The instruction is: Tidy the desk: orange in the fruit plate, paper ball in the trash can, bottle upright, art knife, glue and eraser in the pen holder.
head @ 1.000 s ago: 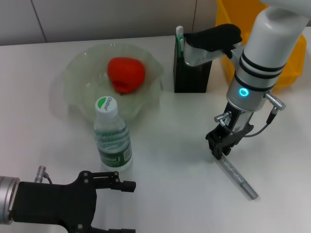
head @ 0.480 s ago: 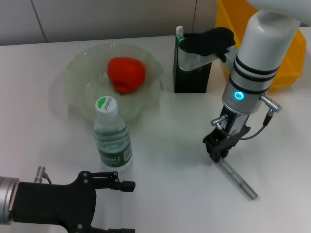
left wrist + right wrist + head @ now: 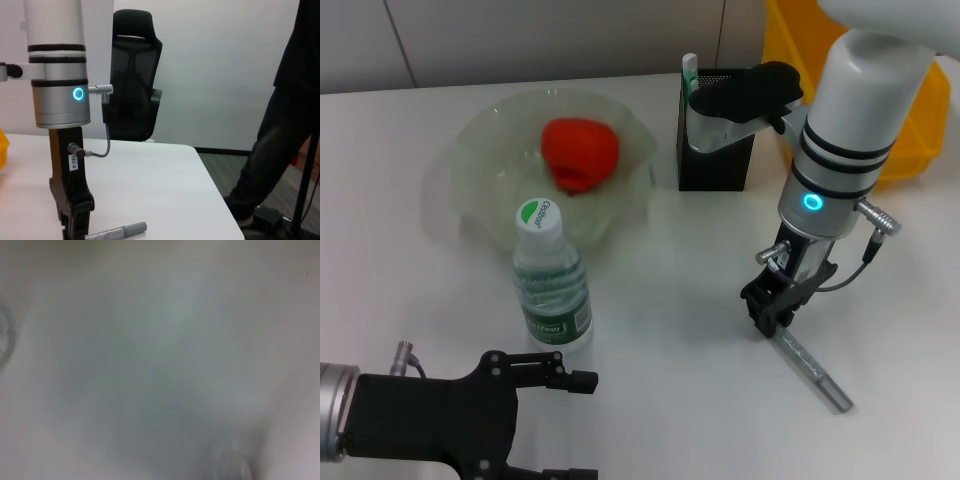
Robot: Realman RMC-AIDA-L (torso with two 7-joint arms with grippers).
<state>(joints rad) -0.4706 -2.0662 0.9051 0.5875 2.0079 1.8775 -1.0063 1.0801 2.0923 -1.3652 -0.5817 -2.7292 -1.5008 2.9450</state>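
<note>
Art knife [image 3: 807,362] lies at lower right of the head view; the right gripper [image 3: 767,318] descends vertically, narrowed fingers at the knife's upper end, grip unclear. Left gripper [image 3: 535,420] sits spread at lower left. Left wrist view: right gripper [image 3: 75,227] meets the knife [image 3: 117,231]. Right wrist view shows only blur.

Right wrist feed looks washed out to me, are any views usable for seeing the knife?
Right wrist view: a grey blur, nothing readable. Head view: sharp, the knife lies on the table under the right gripper. Left wrist view: clear, showing the knife's end.
</note>
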